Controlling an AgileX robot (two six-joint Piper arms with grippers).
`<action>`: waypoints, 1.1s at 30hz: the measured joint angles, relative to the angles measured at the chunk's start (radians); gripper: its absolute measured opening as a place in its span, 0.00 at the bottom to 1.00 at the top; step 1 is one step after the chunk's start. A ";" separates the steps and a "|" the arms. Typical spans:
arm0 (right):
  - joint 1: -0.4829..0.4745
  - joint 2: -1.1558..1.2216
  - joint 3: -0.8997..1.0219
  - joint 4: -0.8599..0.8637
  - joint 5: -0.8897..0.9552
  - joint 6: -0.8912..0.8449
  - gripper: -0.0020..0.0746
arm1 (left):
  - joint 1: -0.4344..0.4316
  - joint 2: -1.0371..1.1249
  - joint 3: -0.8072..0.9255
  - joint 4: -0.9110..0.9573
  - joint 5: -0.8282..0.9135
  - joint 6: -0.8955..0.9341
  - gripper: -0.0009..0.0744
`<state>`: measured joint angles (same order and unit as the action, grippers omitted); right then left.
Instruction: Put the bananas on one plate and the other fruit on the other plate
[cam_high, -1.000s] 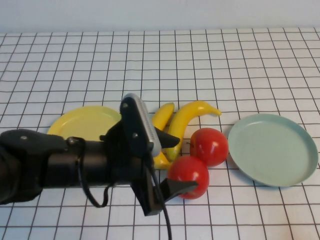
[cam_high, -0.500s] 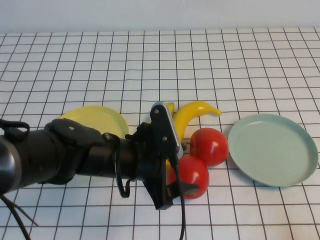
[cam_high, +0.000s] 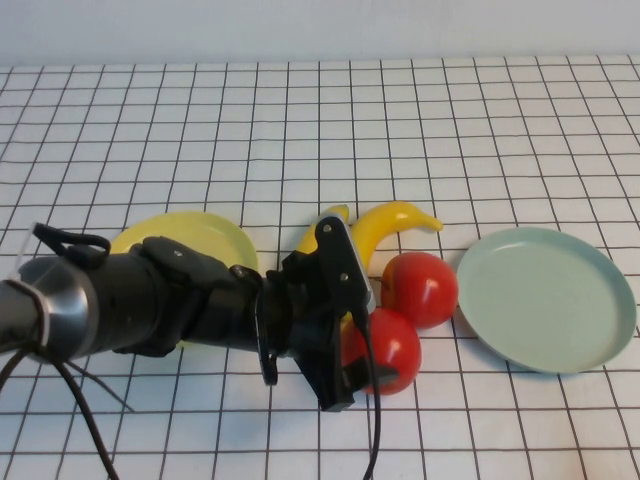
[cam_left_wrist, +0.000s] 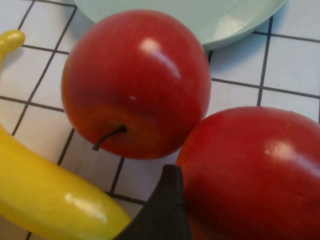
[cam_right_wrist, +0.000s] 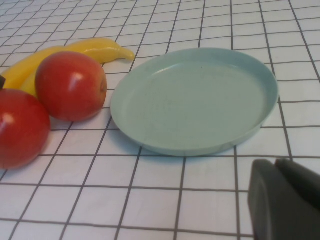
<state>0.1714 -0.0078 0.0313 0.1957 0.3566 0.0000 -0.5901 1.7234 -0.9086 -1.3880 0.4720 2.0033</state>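
Observation:
My left gripper (cam_high: 358, 345) is open, with its jaws on either side of the near red apple (cam_high: 392, 350). One dark finger (cam_left_wrist: 165, 210) shows against that apple (cam_left_wrist: 255, 170) in the left wrist view. The second apple (cam_high: 420, 288) touches it on the far side. Two yellow bananas (cam_high: 385, 225) lie behind the apples, partly hidden by the left arm. The pale yellow plate (cam_high: 190, 235) is at the left, half covered by the arm. The blue-green plate (cam_high: 545, 295) stands bare at the right. My right gripper (cam_right_wrist: 287, 200) is shut, near the blue-green plate (cam_right_wrist: 195, 100).
The table is a white cloth with a black grid (cam_high: 300, 120). The left arm's cable (cam_high: 90, 440) hangs over the front left of the table. The right arm is out of the high view.
My left arm has reached right and down towards the fruit. Its open jaws have come around the near apple. The apples have shifted slightly; the bananas and plates have not moved.

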 joint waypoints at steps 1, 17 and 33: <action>0.000 0.000 0.000 0.000 0.000 0.000 0.00 | 0.000 0.007 -0.004 0.000 0.005 0.001 0.90; 0.000 0.000 0.000 0.000 0.000 0.000 0.00 | 0.000 0.030 -0.017 -0.013 0.048 0.004 0.77; 0.000 0.000 0.000 0.000 0.000 0.000 0.00 | 0.032 -0.255 -0.013 -0.321 -0.634 -0.004 0.77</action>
<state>0.1714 -0.0078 0.0313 0.1957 0.3566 0.0000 -0.5577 1.4689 -0.9217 -1.7092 -0.1619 1.9991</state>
